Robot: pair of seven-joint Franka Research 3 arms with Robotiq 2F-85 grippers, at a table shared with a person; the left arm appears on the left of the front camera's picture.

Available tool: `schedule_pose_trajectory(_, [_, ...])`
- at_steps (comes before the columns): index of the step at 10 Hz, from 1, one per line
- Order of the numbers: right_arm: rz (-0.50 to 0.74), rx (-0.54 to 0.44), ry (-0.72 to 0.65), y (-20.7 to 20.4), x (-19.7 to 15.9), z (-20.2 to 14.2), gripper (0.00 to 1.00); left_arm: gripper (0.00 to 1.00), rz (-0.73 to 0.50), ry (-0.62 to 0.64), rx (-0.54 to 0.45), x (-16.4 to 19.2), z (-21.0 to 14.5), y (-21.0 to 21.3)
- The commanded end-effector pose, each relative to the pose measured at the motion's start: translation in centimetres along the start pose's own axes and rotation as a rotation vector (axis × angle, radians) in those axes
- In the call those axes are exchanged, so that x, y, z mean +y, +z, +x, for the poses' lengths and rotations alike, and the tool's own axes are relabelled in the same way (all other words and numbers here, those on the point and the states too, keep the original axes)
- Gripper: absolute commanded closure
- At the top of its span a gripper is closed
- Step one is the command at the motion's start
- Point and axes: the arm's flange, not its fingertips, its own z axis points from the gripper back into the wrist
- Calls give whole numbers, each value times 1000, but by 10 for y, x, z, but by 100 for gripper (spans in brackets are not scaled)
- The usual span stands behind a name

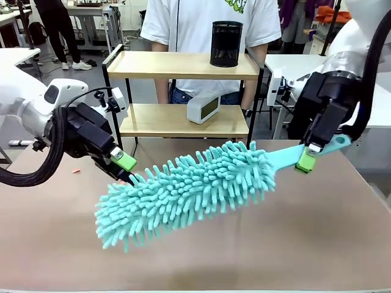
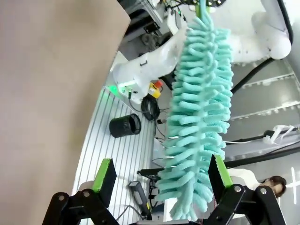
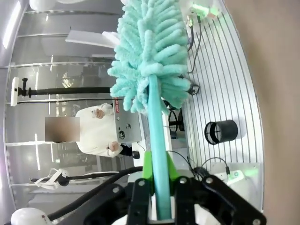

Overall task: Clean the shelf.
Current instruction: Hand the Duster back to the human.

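Note:
The shelf [image 1: 183, 66] stands at the table's far edge, two light wooden boards on a black frame. A teal fluffy duster [image 1: 189, 189] hangs slanted over the table in front of it. My right gripper [image 1: 307, 157] is shut on the duster's handle [image 3: 157, 154], and the fluffy head [image 3: 150, 51] stretches away from it. My left gripper [image 1: 128, 171] is open at the duster's free end. In the left wrist view the duster [image 2: 199, 108] has its tip between the gripper's [image 2: 161, 176] spread fingers, close to the right finger [image 2: 219, 171].
A black mesh cup [image 1: 226, 44] stands on the shelf's top board and a small white clock [image 1: 203, 108] on the lower one. A person in a white T-shirt [image 1: 208, 24] stands behind the shelf. White tables [image 1: 293, 67] flank it. A tiny red scrap [image 1: 76, 171] lies at the table's left.

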Motion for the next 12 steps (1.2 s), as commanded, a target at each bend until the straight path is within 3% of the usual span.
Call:
schedule_pose_trajectory(1, [30,-62,14,3,-5,16,89,0,-65,-3,39,-3,8,-10])
schedule_pose_trajectory(5, [70,-101,19,6,-24,31,89,0,-88,-33,90,-12,11,-16])
schedule_pose_trajectory(10, [76,-101,16,9,-23,33,89,0,-83,-43,131,-14,12,-15])
schedule_pose_trajectory(11, [78,-99,13,9,-24,34,89,59,-72,-51,154,-14,12,-16])
schedule_pose_trajectory(12, [82,-95,12,8,-24,34,89,59,-91,-51,164,-14,12,-16])
